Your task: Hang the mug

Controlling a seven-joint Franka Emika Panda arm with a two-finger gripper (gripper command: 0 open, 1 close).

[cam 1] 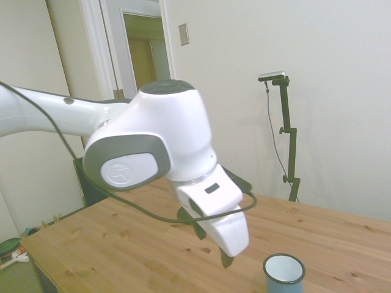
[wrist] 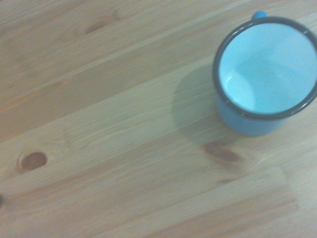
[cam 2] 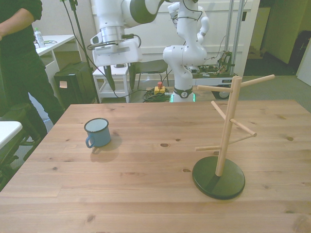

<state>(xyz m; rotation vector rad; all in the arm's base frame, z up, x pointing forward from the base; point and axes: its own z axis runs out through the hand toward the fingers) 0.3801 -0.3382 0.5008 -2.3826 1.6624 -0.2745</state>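
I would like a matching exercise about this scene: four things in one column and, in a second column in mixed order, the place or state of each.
Things:
1. mug
2. rack
3. end effector
4. person

Places or states:
A. raised above the table, holding nothing
B. upright on the table, toward the front view's left
C. standing beside the table, at the front view's left edge
D. on the table toward the front view's right, every peg bare

Pairs: 1-B, 2-D, 3-A, 4-C
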